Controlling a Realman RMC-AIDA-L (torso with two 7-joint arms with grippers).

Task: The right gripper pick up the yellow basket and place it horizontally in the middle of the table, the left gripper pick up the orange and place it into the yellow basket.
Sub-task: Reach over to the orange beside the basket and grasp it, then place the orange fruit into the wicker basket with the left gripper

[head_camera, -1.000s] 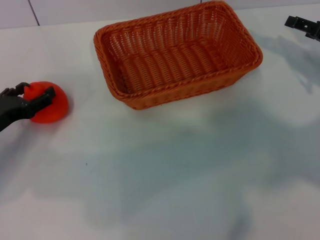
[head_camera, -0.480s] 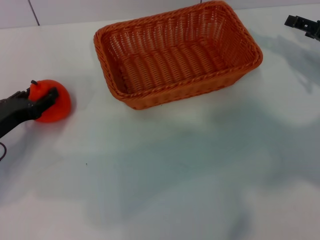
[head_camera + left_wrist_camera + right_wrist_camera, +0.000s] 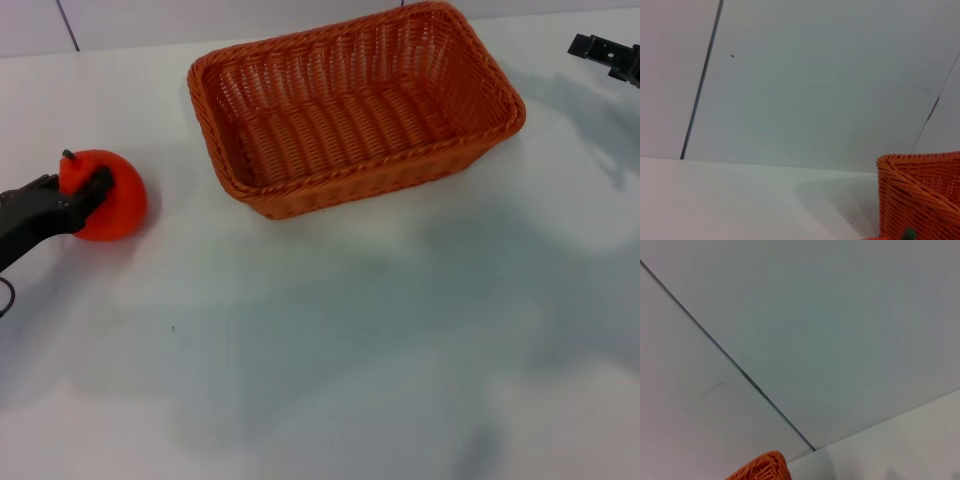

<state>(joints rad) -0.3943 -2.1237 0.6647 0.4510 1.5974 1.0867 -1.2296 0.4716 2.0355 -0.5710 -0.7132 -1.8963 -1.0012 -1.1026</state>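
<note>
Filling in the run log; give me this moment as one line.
basket: mid-table, holds nothing | orange: left of basket, gripped | left gripper: shut on orange | right gripper: parked far right, apart from basket

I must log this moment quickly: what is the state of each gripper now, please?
Left gripper: fingers closed on the orange, left of the orange basket.
Right gripper: at the far right edge, holding nothing; fingers cannot be told.

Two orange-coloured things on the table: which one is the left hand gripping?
The orange, the small round fruit at the table's left, clamped by the left hand. The woven orange basket sits apart, untouched.
</note>
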